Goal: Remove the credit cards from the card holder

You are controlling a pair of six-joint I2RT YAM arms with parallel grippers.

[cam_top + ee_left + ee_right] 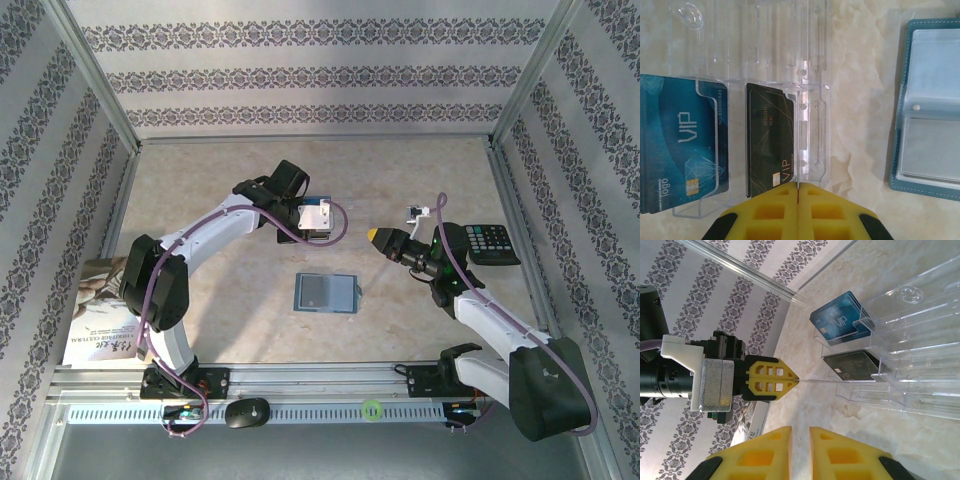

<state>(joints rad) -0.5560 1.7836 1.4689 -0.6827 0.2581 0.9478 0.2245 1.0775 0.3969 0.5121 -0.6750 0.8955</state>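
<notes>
Your left tool is pressing fully closed, apparently pinching a thin card at the clear stand, which is sitting just beyond the card holder. Your right tool is hovering to the right of the card holder, its fingers standing a sliver apart and carrying nothing. The card holder is lying open on the counter. A blue card and a black card are standing in the stand.

You are best setting that card in the stand, then opening the left tool to let it go. Glare is washing out the card holder's pockets, hiding any remaining cards, and the left wrist view is cutting off part of the card holder.
</notes>
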